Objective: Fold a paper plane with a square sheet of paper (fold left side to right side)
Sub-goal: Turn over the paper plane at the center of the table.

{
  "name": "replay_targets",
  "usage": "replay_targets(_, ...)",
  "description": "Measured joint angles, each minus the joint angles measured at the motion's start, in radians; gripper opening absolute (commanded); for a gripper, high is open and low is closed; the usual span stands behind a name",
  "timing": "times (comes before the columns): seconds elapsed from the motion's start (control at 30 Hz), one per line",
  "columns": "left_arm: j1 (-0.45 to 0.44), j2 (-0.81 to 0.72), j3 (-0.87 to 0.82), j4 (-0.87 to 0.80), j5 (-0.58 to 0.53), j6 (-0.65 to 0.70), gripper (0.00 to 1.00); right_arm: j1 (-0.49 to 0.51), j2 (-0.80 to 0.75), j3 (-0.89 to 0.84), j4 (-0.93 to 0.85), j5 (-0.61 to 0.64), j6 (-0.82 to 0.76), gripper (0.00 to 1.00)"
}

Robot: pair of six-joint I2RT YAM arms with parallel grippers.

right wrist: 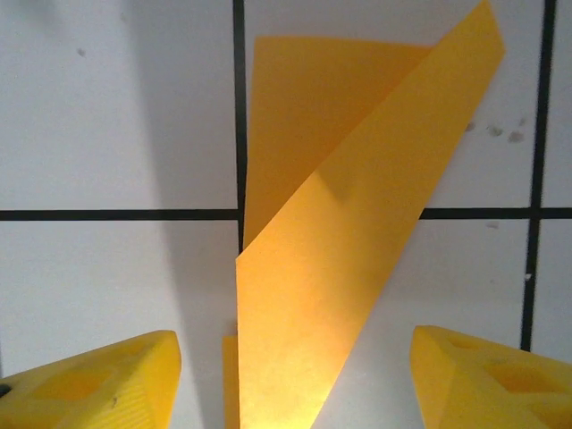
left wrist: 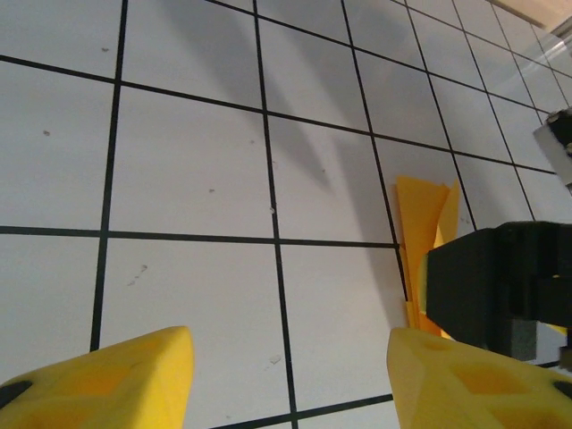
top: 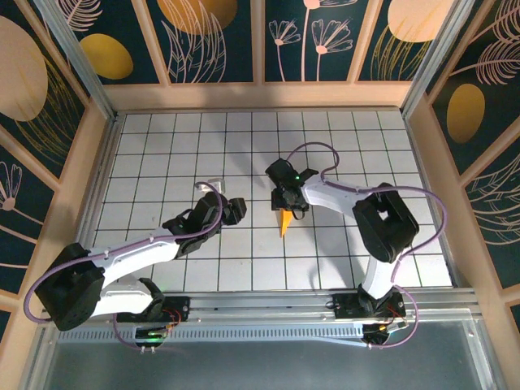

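Yellow fingers (right wrist: 98,384) of the right pincer (right wrist: 295,353) stand apart, with the one paper plane (right wrist: 331,268) between them, touching neither. It lies on the tiled table (top: 162,146) near the middle. The left pincer (left wrist: 288,347) is apart too, empty; the right pincer's black body hides part of the plane.

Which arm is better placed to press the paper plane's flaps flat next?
Right, probably. The right pincer, open, hangs directly over the paper plane, which lies between its fingertips. The left pincer, also open, is over bare tiles with the plane off to one side.
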Motion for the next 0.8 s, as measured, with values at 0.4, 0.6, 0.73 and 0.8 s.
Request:
replay_targets(0.4,0.000,0.000,-0.001,-0.002,-0.026,-0.012,0.60,0.003,0.029,0.005,-0.002,0.016,0.024,0.21)
replay_targets(0.6,0.000,0.000,0.000,-0.020,-0.037,-0.011,0.61,0.003,0.013,-0.003,-0.007,0.035,0.028,0.00)
replay_targets(0.73,0.000,-0.011,0.001,-0.034,-0.056,-0.011,0.65,0.003,-0.039,-0.003,-0.023,0.058,0.025,0.00)
replay_targets(0.8,0.001,-0.022,0.001,-0.034,-0.065,-0.011,0.67,0.002,-0.076,-0.008,-0.023,0.066,0.025,0.00)
